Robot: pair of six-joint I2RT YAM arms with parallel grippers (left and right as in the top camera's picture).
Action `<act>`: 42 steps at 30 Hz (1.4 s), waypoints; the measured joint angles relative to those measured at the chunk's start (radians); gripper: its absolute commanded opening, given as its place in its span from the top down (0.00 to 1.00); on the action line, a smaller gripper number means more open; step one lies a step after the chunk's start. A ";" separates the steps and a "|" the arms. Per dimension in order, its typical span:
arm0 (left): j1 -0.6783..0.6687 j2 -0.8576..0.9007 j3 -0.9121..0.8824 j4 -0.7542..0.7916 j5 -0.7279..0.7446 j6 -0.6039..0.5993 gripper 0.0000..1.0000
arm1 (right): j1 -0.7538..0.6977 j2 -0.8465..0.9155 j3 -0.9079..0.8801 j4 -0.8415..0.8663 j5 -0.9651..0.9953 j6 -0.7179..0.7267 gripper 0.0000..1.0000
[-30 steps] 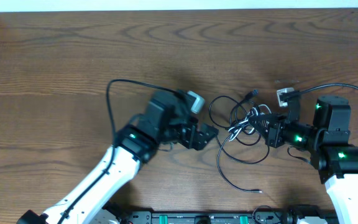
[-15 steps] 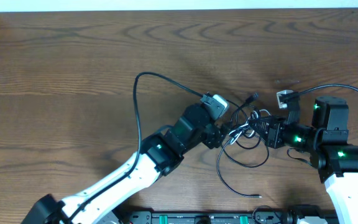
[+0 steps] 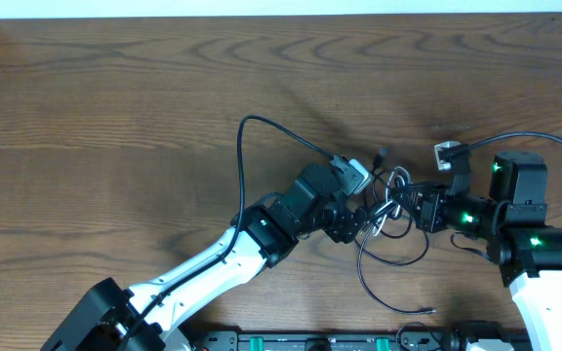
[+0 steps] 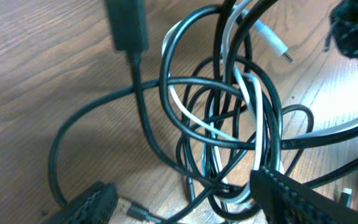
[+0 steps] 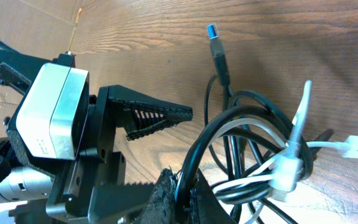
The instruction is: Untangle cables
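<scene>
Dark wood-grain table [image 3: 115, 97], with the cables [image 3: 395, 200] knotted in one clump right of centre, between the two arms. At the clump's right edge the right gripper [image 5: 182, 196] is pinched tight on a black loop, anchoring it. Opposite, the left gripper [image 4: 182, 190] stands wide, its fingers straddling the near side of the knot without clamping anything; several loops lie between them.

The step in hand looks like choosing one strand for the left side to take. To do it well, pick a single cord rather than a bundle. The white cable [image 4: 253, 106] is the easy one to follow, since it threads through several black loops and its plug [image 4: 269, 37] lies free at the top. The black plug [image 4: 126, 25], with its tail running down into the knot, is another candidate, as that tail seems to enter the knot with few crossings. Close at the raised knot, on one strand only, then draw slowly away from the right gripper so the loops slide apart instead of cinching. If the whole clump drags, the grip has probably caught more than one cord; let go and pick again.
</scene>
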 measured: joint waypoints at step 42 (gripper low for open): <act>-0.113 0.106 0.001 0.146 -0.385 0.038 0.93 | 0.000 0.000 0.001 -0.118 0.111 0.008 0.99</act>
